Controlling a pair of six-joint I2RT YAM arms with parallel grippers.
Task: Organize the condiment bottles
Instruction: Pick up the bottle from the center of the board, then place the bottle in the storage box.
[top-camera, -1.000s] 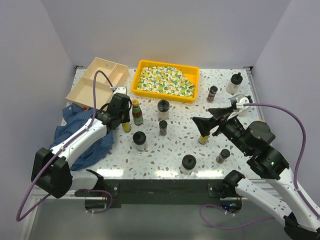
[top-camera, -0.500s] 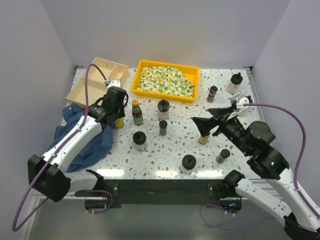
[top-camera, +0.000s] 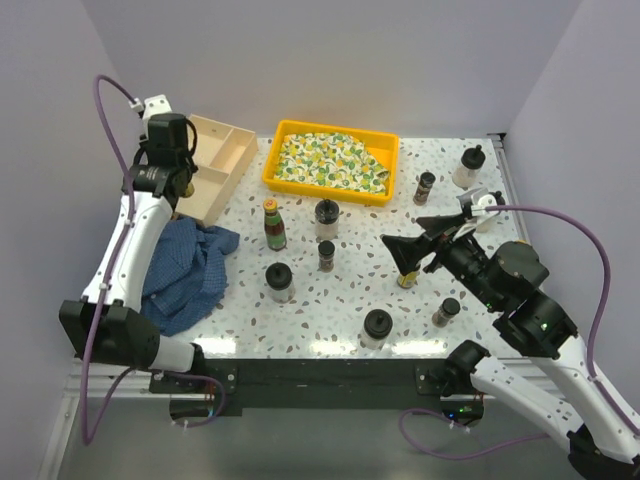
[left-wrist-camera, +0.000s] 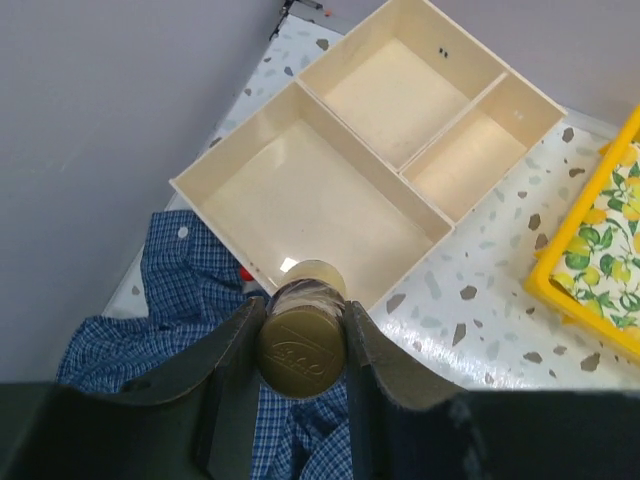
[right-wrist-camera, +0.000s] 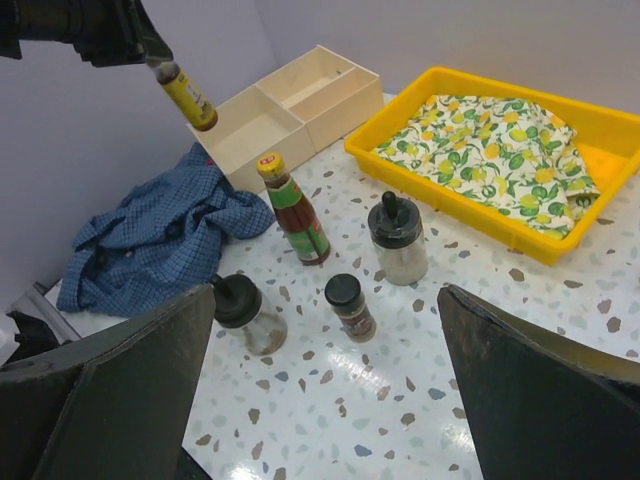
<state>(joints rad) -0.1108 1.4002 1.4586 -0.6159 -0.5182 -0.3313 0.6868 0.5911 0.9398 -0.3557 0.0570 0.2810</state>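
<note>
My left gripper (top-camera: 163, 180) (left-wrist-camera: 302, 350) is shut on a slim yellow sauce bottle (left-wrist-camera: 302, 340) (right-wrist-camera: 188, 95). It holds the bottle high over the near edge of the pale wooden divided box (top-camera: 215, 165) (left-wrist-camera: 300, 200) and the blue cloth. My right gripper (top-camera: 410, 255) (right-wrist-camera: 330, 400) is open and empty above the table's right middle. On the table stand a red sauce bottle (top-camera: 273, 225) (right-wrist-camera: 295, 210), clear squat bottles with black caps (top-camera: 327, 215) (top-camera: 279, 282) (top-camera: 376, 327) (top-camera: 468, 168) and brown spice jars (top-camera: 326, 255) (top-camera: 446, 312) (top-camera: 425, 187).
A yellow tray with patterned cloth (top-camera: 330, 160) (right-wrist-camera: 500, 140) stands at the back middle. A crumpled blue checked cloth (top-camera: 185, 275) (left-wrist-camera: 150, 300) lies at the left, in front of the box. The box's compartments hold nothing.
My left arm has lifted the yellow bottle from beside the red sauce bottle and swung it up and back-left to the box's near edge. The right arm has not moved.
</note>
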